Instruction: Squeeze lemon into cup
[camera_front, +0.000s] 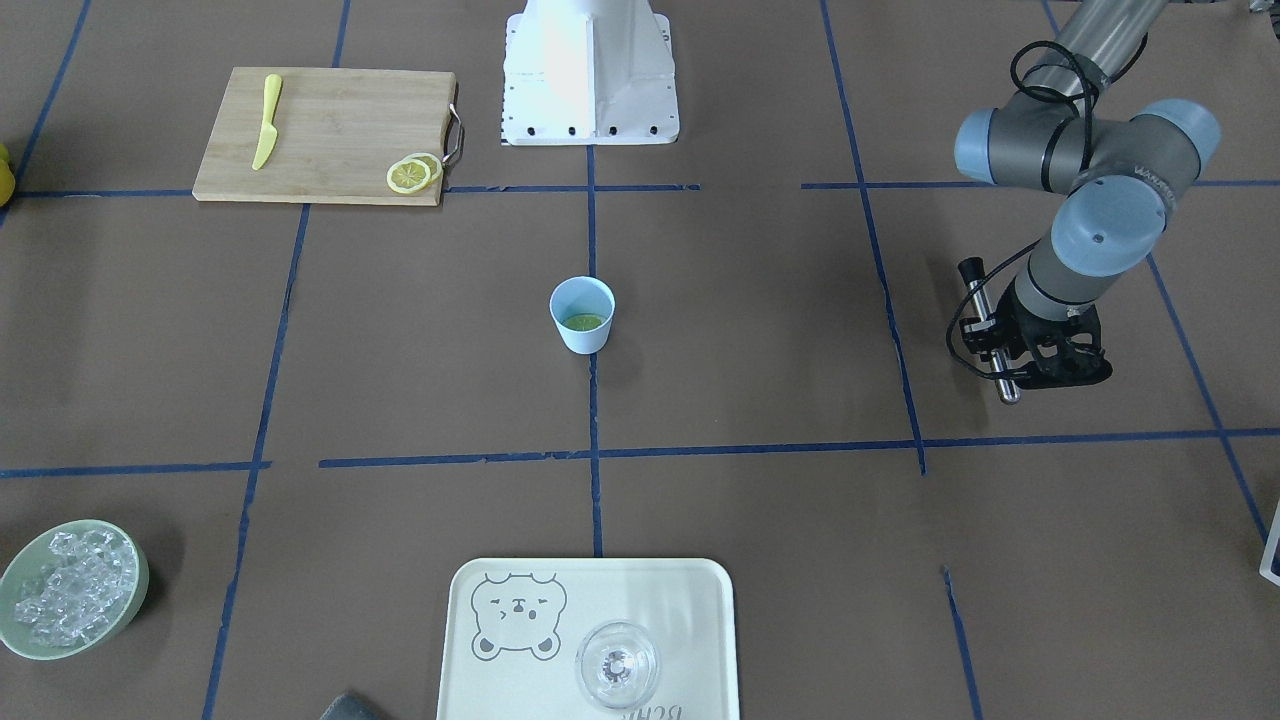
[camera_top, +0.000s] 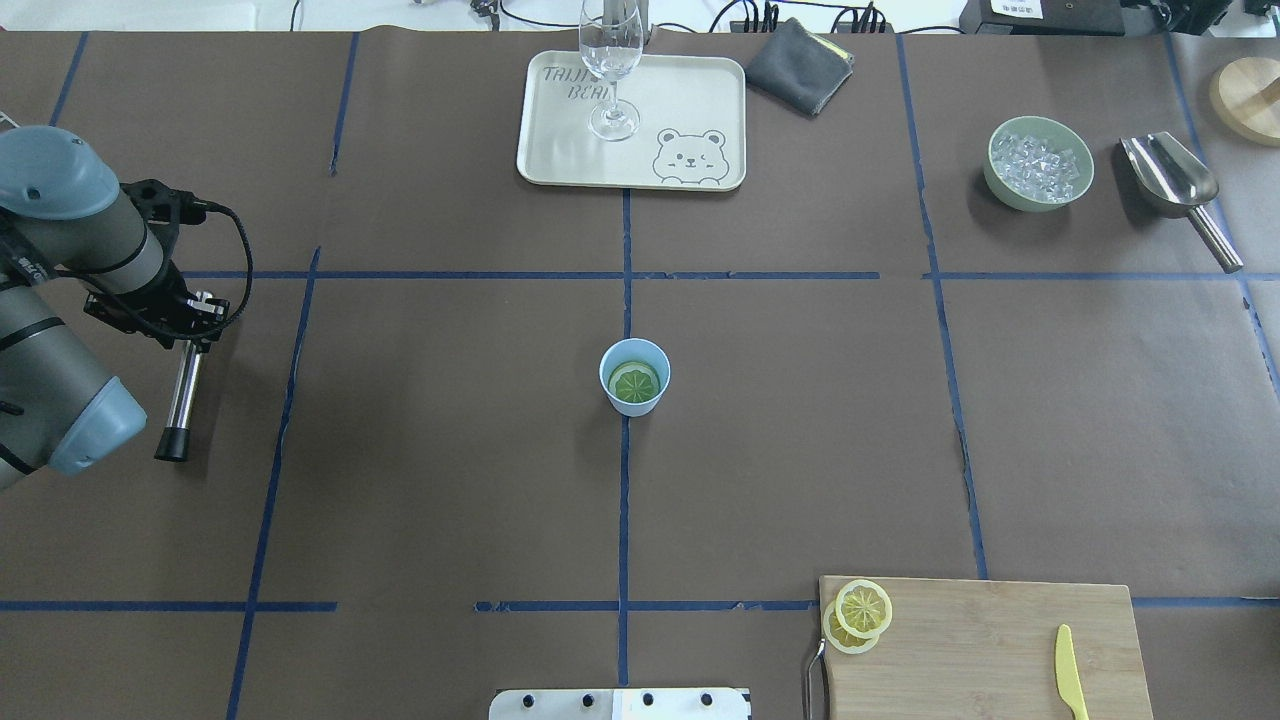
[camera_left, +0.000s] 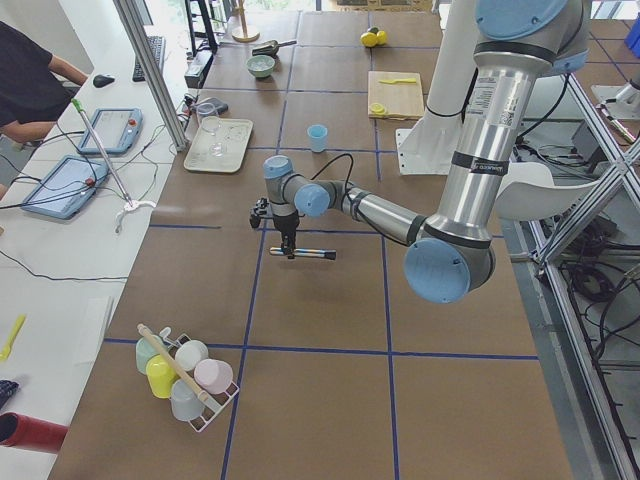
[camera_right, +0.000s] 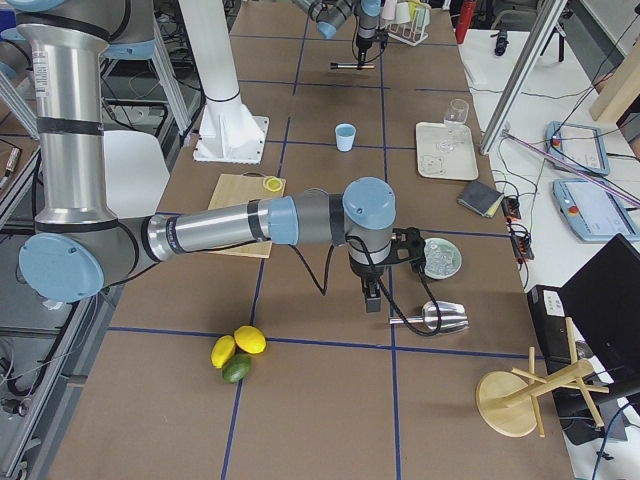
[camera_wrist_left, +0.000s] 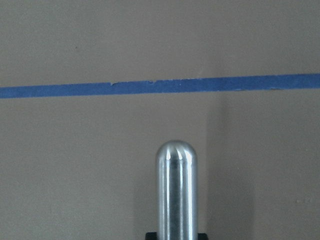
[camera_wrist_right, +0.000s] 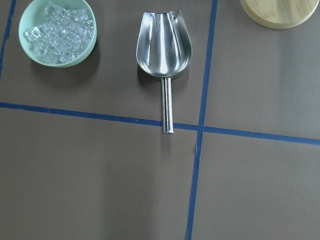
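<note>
The pale blue cup (camera_top: 634, 376) stands at the table's middle, also in the front view (camera_front: 582, 315). A lime slice (camera_top: 635, 382) lies flat inside it. Two lemon slices (camera_top: 860, 612) lie on the corner of the wooden cutting board (camera_top: 1000, 650). My left gripper (camera_top: 197, 312) is far to the cup's left, part open around one end of a steel rod (camera_top: 184, 385) with a black tip. The rod's round end shows in the left wrist view (camera_wrist_left: 176, 190). My right gripper (camera_right: 372, 296) hangs near the scoop. I cannot tell if it is open or shut.
A steel scoop (camera_wrist_right: 164, 47) and a green bowl of ice (camera_wrist_right: 57, 32) lie below the right wrist. A tray (camera_top: 560, 150) with a clear glass (camera_top: 610, 60), a grey cloth (camera_top: 798, 65) and a yellow knife (camera_top: 1068, 685) lie further off.
</note>
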